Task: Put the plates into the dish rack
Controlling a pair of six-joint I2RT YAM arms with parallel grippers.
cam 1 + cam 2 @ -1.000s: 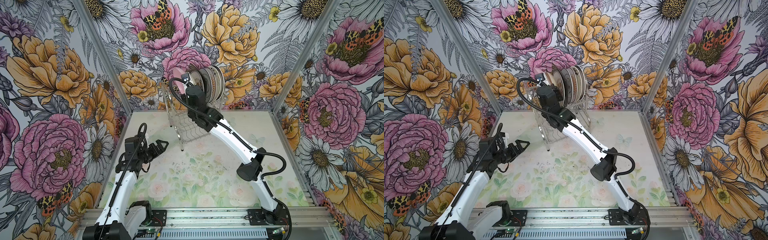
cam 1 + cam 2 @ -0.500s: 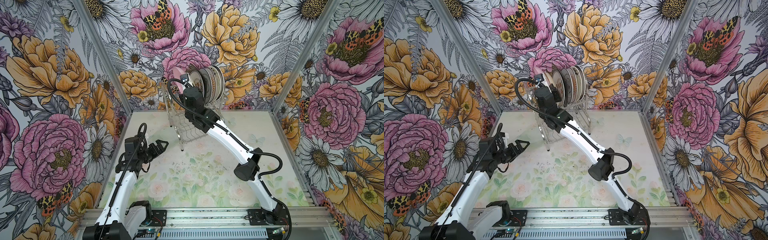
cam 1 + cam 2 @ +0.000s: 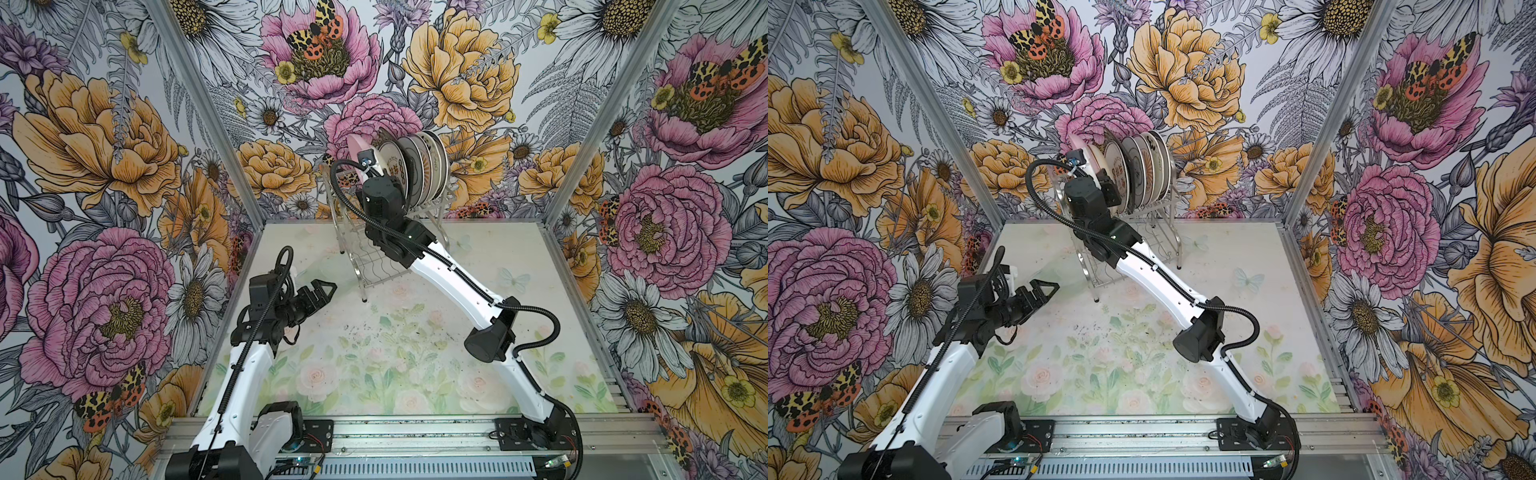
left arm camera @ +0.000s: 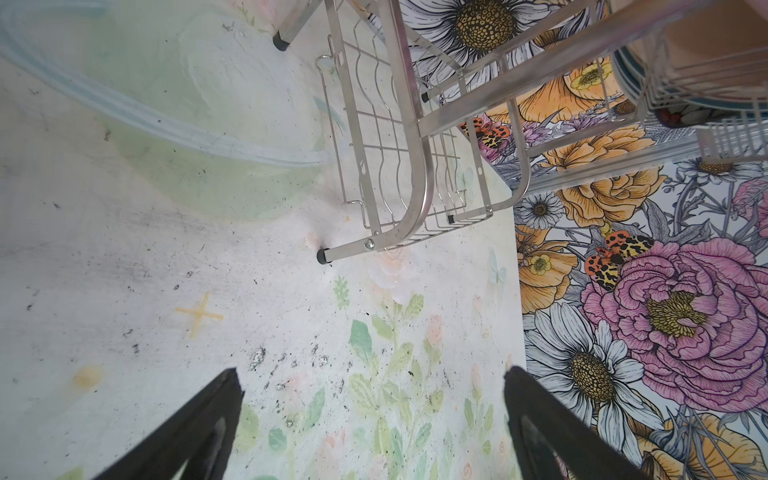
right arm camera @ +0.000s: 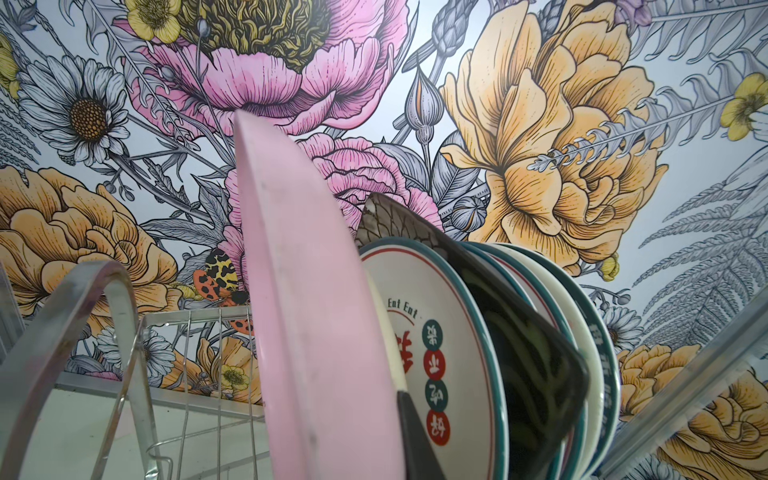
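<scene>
The pink plate (image 3: 360, 145) stands on edge at the top tier of the rack (image 3: 376, 266), at the 9 o'clock end of the row of plates (image 3: 419, 166) already loaded there in both top views. Its face is roughly parallel to theirs and its rim runs about 12 to 6 o'clock. In the right wrist view the pink plate (image 5: 316, 332) rises straight out of the grip, just beside the printed plate (image 5: 440, 332). Whether its lower rim is seated in a slot is hidden. The right end effector (image 3: 372, 171) is clamped on the plate's lower edge from about 6 o'clock, so the seating move is probably a short drop along the plate's own plane, keeping off its 3 o'clock neighbour. The left end effector (image 3: 322, 291) hangs over the table (image 3: 415, 353) at about 7 o'clock from the rack, well apart, jaws spread wide and empty. The right arm is plainly the nearer one.
</scene>
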